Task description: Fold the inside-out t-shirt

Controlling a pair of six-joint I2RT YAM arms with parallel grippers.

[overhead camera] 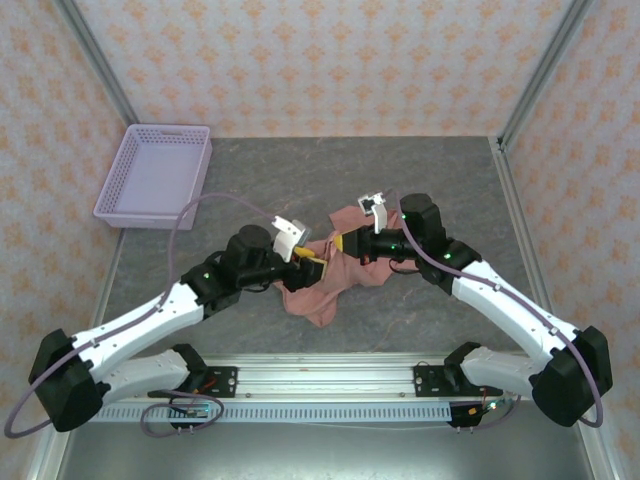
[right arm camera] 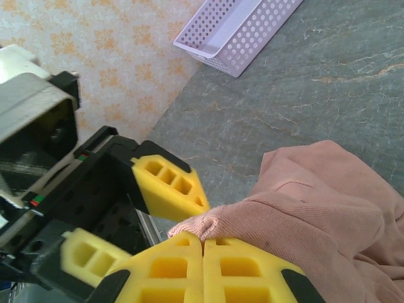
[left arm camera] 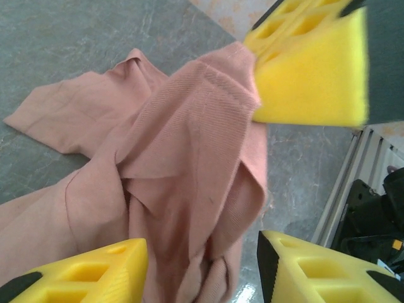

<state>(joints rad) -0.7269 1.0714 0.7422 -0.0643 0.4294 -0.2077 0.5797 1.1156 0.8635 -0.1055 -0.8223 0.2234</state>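
Shirt first: one soft salmon-pink cloth t-shirt (overhead camera: 325,290) lies crumpled at the middle of the grey stone-patterned table (overhead camera: 450,180), bunched into loose folds, with one flap trailing toward the near edge. No print shows on the faces turned to the cameras.

Two white-and-black arms reach in, one from each side, and they meet right over the heap. The right gripper (overhead camera: 347,243) has its pair of yellow foam fingers (right arm camera: 240,268) pressed flat together, pinching a small nub of the shirt's ribbed cloth at their tips. That nub is lifted, and the fabric drapes away from it to the table.

The left gripper (left arm camera: 202,268) sits just beside the right one, nearly nose to nose. Its jaws stand apart, one yellow foam finger on either side of a hanging fold, and neither is pressed into it. That makes four foam fingers in all, two clamped and two spread.

Far left, well apart from the shirt, sits one lavender perforated plastic basket (overhead camera: 150,220).
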